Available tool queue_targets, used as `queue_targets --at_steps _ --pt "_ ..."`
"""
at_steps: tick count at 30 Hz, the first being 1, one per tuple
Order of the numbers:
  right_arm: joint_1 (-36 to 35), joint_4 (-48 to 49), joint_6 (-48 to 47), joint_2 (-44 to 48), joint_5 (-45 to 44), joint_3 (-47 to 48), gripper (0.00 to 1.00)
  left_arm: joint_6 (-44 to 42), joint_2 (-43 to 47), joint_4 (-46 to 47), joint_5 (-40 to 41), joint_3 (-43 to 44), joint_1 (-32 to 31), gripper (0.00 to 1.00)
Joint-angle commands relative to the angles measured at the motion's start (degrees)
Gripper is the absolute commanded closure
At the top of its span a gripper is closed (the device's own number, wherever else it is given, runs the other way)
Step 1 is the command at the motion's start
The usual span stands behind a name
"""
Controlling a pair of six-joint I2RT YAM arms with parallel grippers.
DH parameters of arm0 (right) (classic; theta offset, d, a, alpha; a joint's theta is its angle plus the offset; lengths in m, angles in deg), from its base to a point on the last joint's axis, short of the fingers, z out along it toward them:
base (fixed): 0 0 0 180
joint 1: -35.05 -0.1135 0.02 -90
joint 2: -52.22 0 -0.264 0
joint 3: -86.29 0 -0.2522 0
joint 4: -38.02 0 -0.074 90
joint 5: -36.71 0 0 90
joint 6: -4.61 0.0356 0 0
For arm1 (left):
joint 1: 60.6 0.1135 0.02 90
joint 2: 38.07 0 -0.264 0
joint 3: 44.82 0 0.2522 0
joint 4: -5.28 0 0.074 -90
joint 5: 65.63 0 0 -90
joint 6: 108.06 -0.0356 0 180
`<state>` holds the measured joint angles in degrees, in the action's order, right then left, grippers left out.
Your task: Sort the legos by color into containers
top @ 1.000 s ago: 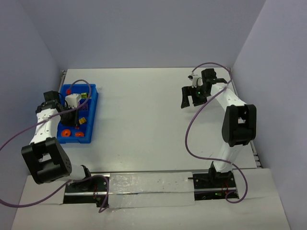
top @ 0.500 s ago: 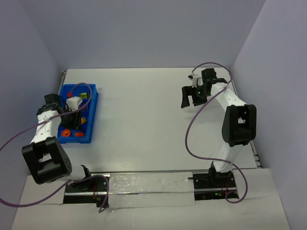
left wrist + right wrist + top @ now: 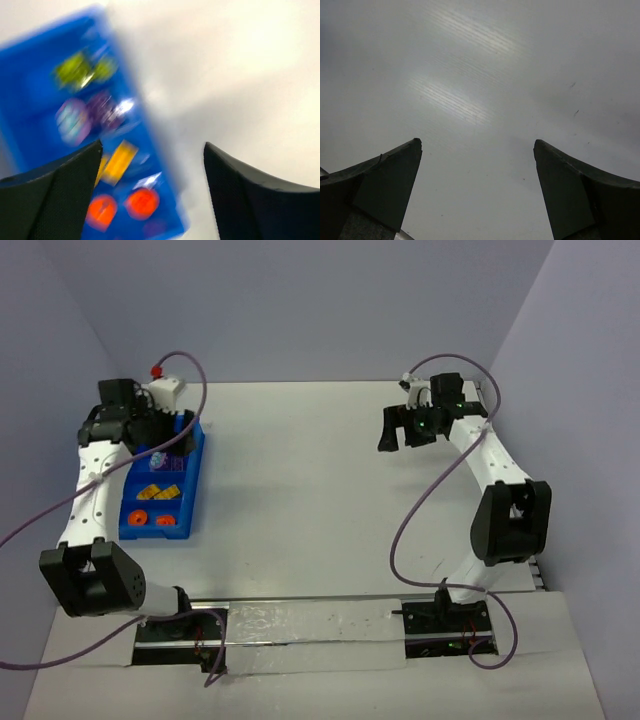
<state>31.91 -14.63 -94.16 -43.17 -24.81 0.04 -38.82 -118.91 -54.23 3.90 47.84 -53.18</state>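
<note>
Legos (image 3: 158,492) sit color-grouped in the tray (image 3: 160,532) at the counter's (image 3: 300,490) 9 o'clock as the left gripper (image 3: 152,147), wide open and empty above it, should rise straight clear of the rim; the right gripper (image 3: 477,142) gapes empty at 2 o'clock.

Blue tray (image 3: 155,534) lies flat at the table's (image 3: 320,490) left; inside, legos (image 3: 150,492) sit grouped: green, purple, yellow, orange.
</note>
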Motion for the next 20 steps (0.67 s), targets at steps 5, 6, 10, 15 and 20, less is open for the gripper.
queue_targets --at_steps 5,6,10,15,20 --pt "-0.48 10.74 4.61 12.99 0.70 -2.29 0.00 18.42 -10.38 16.03 -3.62 3.96 -20.02 0.08" --pt "-0.59 12.39 5.02 14.16 0.05 -3.59 0.00 19.85 -11.66 17.59 -4.54 4.25 -20.95 0.08" --pt "-2.03 16.62 5.18 16.72 -3.04 -7.96 0.00 23.38 -13.64 23.87 -0.75 2.63 -24.07 0.07" --pt "-4.45 17.57 4.65 17.98 -5.48 -11.14 0.00 23.13 -12.92 26.96 2.94 -0.99 -25.34 0.06" --pt "-6.56 18.24 4.66 19.08 -7.17 -12.14 0.00 22.57 -10.89 27.99 2.77 -3.27 -25.50 0.07"
